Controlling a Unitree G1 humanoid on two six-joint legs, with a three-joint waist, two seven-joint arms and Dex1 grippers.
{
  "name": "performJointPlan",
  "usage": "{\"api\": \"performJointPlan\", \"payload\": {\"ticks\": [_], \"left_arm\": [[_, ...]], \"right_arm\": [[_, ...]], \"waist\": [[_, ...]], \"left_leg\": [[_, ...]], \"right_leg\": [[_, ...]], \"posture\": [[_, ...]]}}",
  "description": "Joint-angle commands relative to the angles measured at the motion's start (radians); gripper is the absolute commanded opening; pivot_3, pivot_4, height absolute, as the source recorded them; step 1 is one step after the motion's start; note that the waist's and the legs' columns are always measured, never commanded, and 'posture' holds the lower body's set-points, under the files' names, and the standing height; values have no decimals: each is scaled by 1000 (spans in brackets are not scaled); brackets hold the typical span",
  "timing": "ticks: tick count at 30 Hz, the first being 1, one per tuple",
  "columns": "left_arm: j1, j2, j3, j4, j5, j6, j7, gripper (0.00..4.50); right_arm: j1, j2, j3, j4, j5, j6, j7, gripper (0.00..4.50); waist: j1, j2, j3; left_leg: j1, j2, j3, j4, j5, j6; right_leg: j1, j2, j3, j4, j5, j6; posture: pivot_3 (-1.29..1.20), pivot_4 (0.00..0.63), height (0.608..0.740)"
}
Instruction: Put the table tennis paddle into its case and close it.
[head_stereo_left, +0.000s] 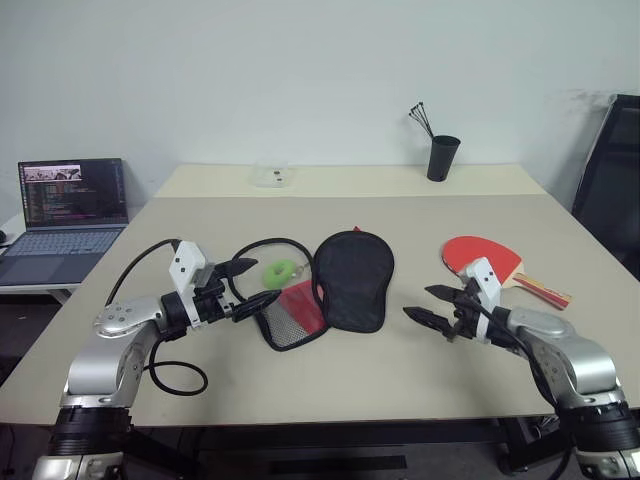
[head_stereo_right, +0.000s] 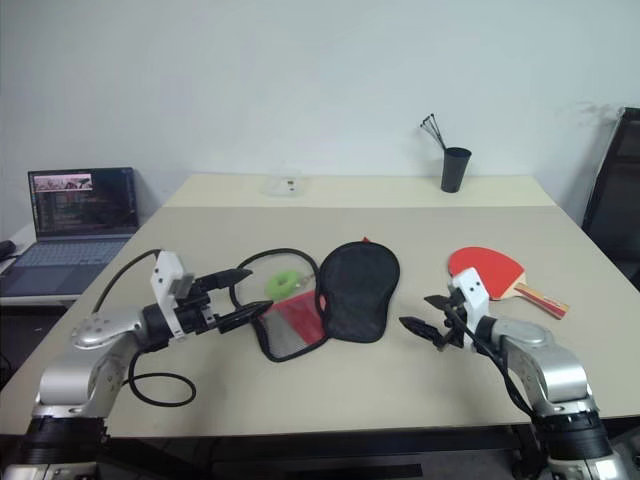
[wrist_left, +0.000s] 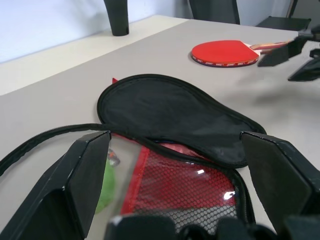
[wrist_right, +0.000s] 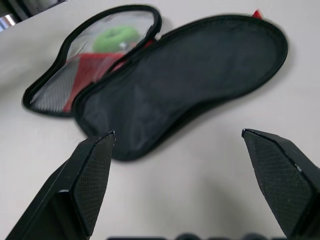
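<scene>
The case lies unzipped and spread open at the table's middle, its black half (head_stereo_left: 353, 280) beside a red half with a mesh pocket (head_stereo_left: 296, 314) and a green tag (head_stereo_left: 279, 272). The table tennis paddle (head_stereo_left: 483, 256) rests red face up to the right of the case, its wooden handle (head_stereo_left: 541, 289) pointing right. My left gripper (head_stereo_left: 266, 279) hovers open at the case's left edge, above the mesh half (wrist_left: 185, 190). My right gripper (head_stereo_left: 417, 301) is open between the case and the paddle, pointing at the black half (wrist_right: 190, 75). Neither gripper holds anything.
A second table butts against the far edge, carrying a black cup of sticks (head_stereo_left: 442, 157) and a small clear box (head_stereo_left: 272, 176). An open laptop (head_stereo_left: 70, 215) sits on a side desk to the left. A black chair (head_stereo_left: 612, 180) stands at the right.
</scene>
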Motion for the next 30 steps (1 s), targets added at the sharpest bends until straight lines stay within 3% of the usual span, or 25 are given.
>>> {"api": "performJointPlan", "payload": {"ticks": [1, 8, 12, 20, 30], "left_arm": [[-22, 20, 4, 7, -7, -6, -32, 4500], [-31, 21, 10, 34, 1, -14, -42, 4500], [-29, 18, 6, 34, 2, -17, -45, 4500], [-38, 15, -2, 34, 8, -20, -47, 4500], [-36, 15, -2, 28, 8, -28, -40, 4500]], "right_arm": [[-34, 15, 9, -16, 10, 34, -20, 4460], [-149, 117, 48, 127, -39, 88, -135, 4460], [-245, 212, 32, 286, -65, 62, -213, 4460], [-346, 284, 35, 551, -134, -16, -279, 4460], [-321, 306, 64, 495, -119, 9, -217, 4460]], "waist": [[0, 0, 0], [-3, 0, 0], [-4, 0, 0], [-2, 0, 0], [-6, 0, 0]], "left_leg": [[0, 0, 0, 0, 0, 0], [1, 0, 0, 0, 0, 0], [0, 0, 0, 0, 0, 0], [-2, 0, 0, 0, 0, 0], [-1, 0, 0, 0, 0, 0]], "right_leg": [[0, 0, 0, 0, 0, 0], [0, 0, 0, 1, 0, 0], [-1, 0, 0, 1, 0, 0], [-2, 0, 0, 0, 0, 0], [-2, 0, 1, 2, 0, 0]], "posture": [[0, 150, 740], [0, 150, 740], [0, 150, 740], [0, 150, 740], [0, 150, 740]]}}
